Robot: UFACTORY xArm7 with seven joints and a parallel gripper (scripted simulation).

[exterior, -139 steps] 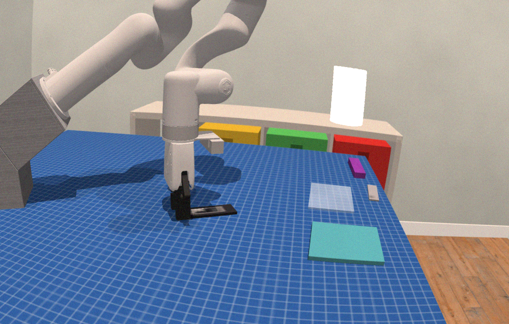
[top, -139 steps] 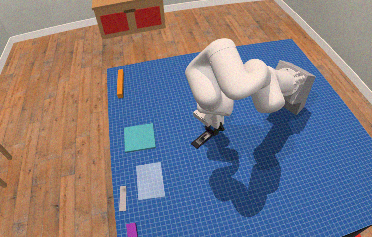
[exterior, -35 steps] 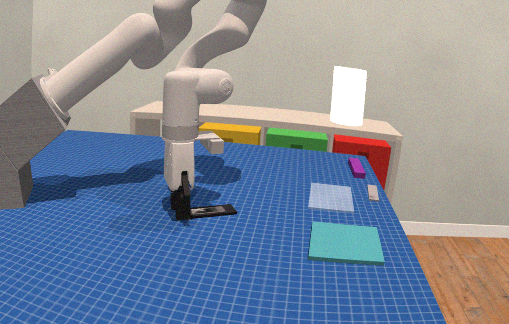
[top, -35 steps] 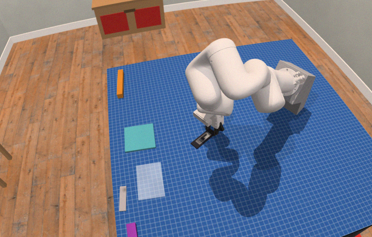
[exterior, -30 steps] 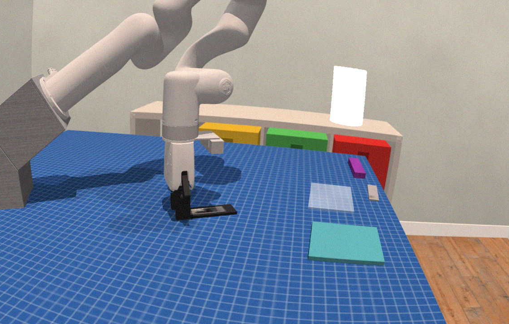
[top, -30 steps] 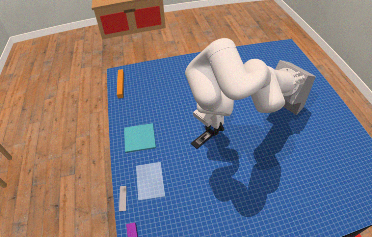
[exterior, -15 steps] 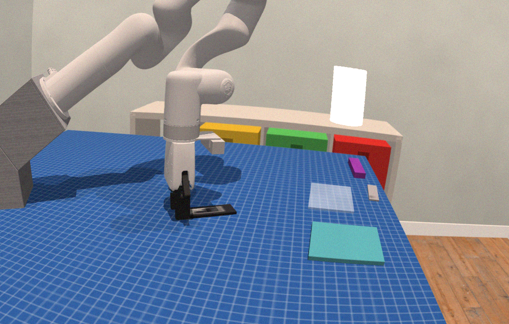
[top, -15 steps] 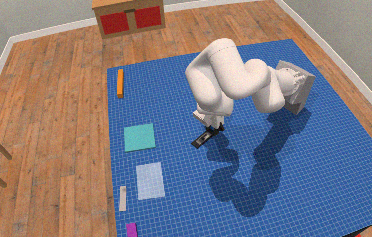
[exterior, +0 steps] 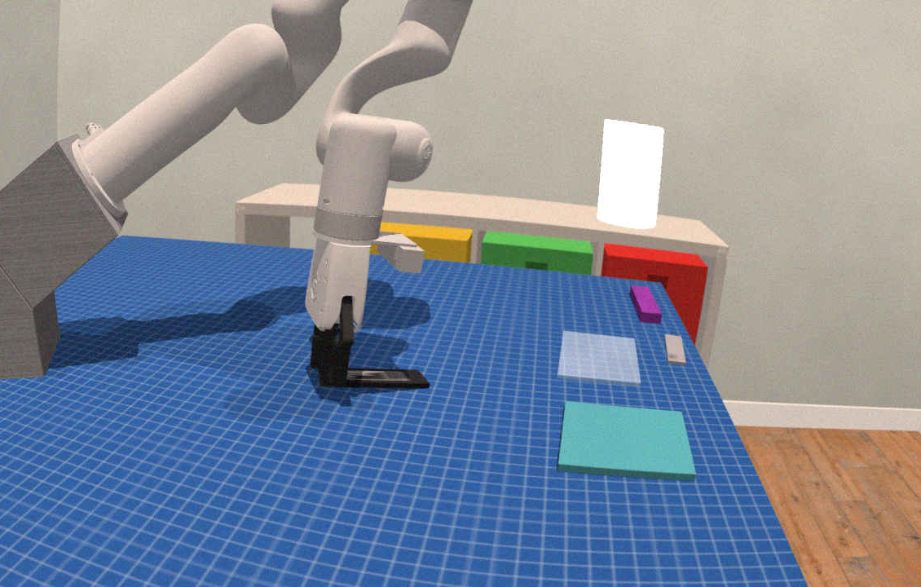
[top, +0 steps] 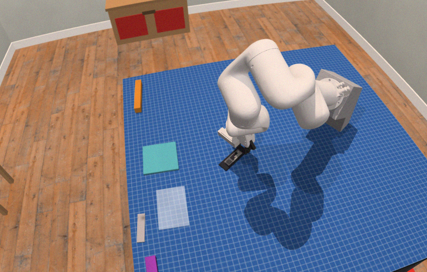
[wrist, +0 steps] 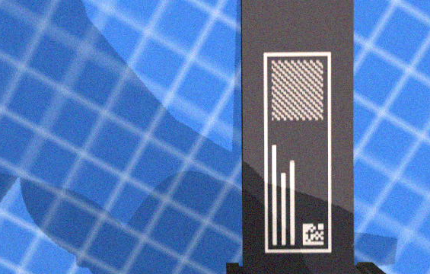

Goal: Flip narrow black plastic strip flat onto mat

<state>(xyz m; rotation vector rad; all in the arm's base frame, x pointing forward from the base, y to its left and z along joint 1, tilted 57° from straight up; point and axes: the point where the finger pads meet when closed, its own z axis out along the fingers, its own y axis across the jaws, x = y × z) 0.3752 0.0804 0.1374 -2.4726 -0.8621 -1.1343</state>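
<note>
The narrow black plastic strip (top: 230, 159) is tilted near the middle of the blue grid mat, with a white printed label facing up. It also shows in the exterior view (exterior: 384, 377) and in the wrist view (wrist: 297, 144). My gripper (exterior: 332, 364) points down at a slant over the strip's near end, and its fingers press against the strip's two long edges. The strip's gripped end is raised just above the mat, but I cannot tell whether its far end rests on the mat or hangs just above it. The gripper also shows in the top view (top: 243, 149).
On the mat's left side are an orange bar (top: 137, 95), a teal tile (top: 160, 157), a translucent white tile (top: 172, 207), a beige strip (top: 140, 227) and a purple block (top: 150, 263). The arm's grey base (top: 340, 99) stands at the back right.
</note>
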